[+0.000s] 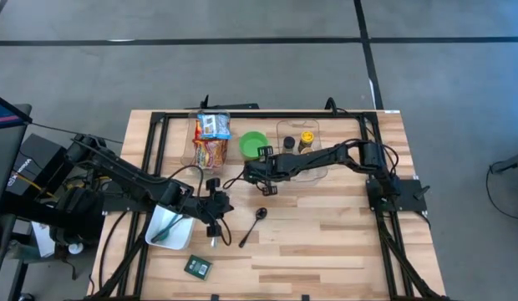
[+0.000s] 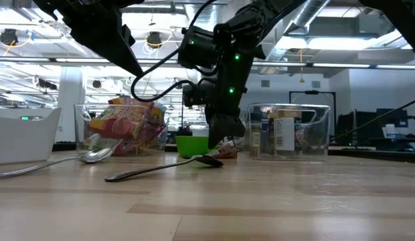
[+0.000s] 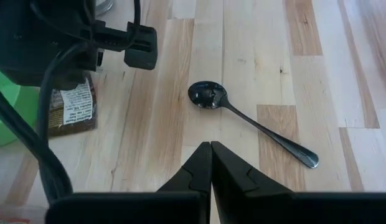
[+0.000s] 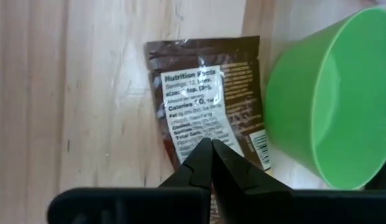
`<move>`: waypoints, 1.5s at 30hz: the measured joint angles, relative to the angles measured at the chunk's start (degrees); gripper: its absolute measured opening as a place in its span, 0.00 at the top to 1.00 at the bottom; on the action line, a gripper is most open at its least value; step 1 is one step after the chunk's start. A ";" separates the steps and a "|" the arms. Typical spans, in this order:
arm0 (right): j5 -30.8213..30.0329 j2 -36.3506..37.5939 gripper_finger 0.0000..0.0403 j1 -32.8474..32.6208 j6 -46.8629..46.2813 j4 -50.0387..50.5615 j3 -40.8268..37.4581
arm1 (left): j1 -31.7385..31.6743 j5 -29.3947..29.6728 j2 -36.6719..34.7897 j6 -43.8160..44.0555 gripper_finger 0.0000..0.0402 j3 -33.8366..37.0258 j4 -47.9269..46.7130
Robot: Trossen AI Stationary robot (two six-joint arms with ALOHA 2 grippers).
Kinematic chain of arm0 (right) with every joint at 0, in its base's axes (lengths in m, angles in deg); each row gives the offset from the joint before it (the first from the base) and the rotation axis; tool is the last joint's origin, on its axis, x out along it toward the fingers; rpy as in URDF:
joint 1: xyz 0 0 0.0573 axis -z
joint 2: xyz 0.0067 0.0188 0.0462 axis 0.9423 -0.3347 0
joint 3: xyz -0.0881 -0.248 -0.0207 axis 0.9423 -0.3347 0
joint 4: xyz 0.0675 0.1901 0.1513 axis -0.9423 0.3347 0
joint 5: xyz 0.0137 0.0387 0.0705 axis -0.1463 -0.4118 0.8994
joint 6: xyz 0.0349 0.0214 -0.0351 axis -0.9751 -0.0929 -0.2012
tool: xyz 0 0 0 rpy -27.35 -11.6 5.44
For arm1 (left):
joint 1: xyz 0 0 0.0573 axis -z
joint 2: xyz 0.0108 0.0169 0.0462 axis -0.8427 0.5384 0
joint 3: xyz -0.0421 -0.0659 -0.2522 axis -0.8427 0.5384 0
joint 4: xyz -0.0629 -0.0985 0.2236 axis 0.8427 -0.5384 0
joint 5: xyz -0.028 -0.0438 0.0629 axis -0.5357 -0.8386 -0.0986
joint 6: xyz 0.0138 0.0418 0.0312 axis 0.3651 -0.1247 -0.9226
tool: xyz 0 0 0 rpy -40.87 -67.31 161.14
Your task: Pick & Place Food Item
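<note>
A brown snack packet (image 4: 205,93) lies flat on the table, label side up, beside a green bowl (image 4: 330,99). It also shows in the left wrist view (image 3: 71,109). My right gripper (image 4: 211,144) is shut and points down, its tips over the packet's near end; it also shows in the high view (image 1: 264,177) and the low view (image 2: 224,137). My left gripper (image 3: 210,146) is shut and empty, clear of the table, left of a dark spoon (image 3: 243,118); it also shows in the high view (image 1: 219,206). My right gripper stands with its shut fingertips (image 4: 202,155) over the packet's near end (image 4: 180,140), coming from above. The fingers hide that end, and I cannot tell whether they touch it. The packet's far part lies flat on the table.
A clear bin of snack bags (image 1: 210,138) and a clear bin with bottles (image 1: 302,140) stand at the back. A white tub (image 1: 169,227) sits under the left arm. A green packet (image 1: 197,267) lies near the front edge. A second spoon (image 2: 53,162) shows in the low view.
</note>
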 joint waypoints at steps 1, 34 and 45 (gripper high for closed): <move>0.23 0.00 1.00 0.02 0.02 0.26 0.00 | 0.00 0.00 0.00 0.00 1.00 0.00 -0.01; 6.48 0.09 0.96 -2.45 -2.41 -5.81 -0.02 | 0.00 -0.02 0.00 0.00 1.00 0.00 0.60; 14.70 0.11 0.68 0.00 -7.54 -7.86 -0.02 | 0.00 -0.02 0.00 0.00 1.00 0.00 0.58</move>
